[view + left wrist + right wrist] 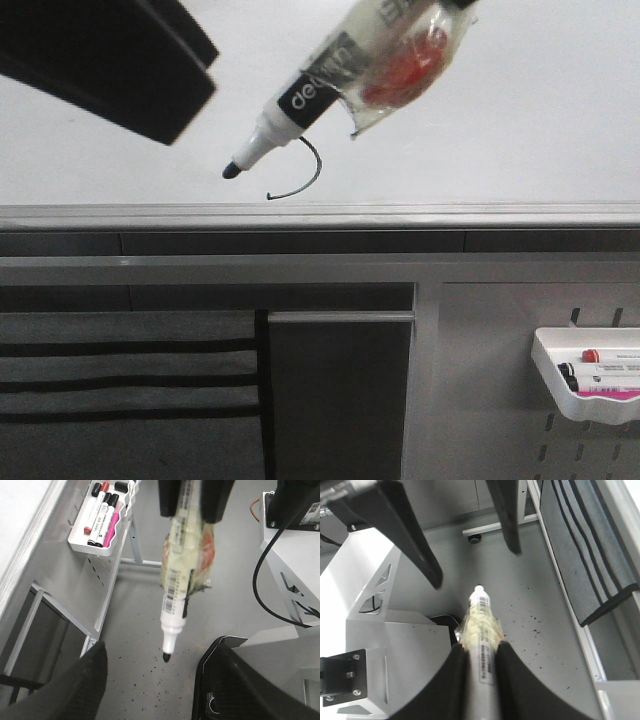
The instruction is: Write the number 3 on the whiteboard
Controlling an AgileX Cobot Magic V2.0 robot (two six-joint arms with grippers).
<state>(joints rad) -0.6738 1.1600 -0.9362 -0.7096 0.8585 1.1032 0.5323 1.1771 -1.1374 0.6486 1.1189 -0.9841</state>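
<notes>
Right gripper [480, 652] is clamping its two black fingers around the barrel of a black-and-white marker [300, 95], which is bundled in a clear wrapping [405, 70] with something red showing inside. In the front view the marker is slanting down from the upper right, its uncapped black tip [231, 171] pointing toward the lower left over the whiteboard [500, 150]; whether the tip is touching the surface cannot be told. The number 3 [318, 166] is showing only as a thin black curved stroke with a curled tail, lying on the board just beside the tip and just above the grey edge rail [320, 215], while its upper part is hiding behind the marker. The left gripper [152, 662] is hanging open, its dark fingers spread wide with nothing between them, and in the front view it is sitting as a black block at the upper left, apart from the marker. Below the board at the right, a small white tray [585, 405] is holding a few spare markers [600, 375].
</notes>
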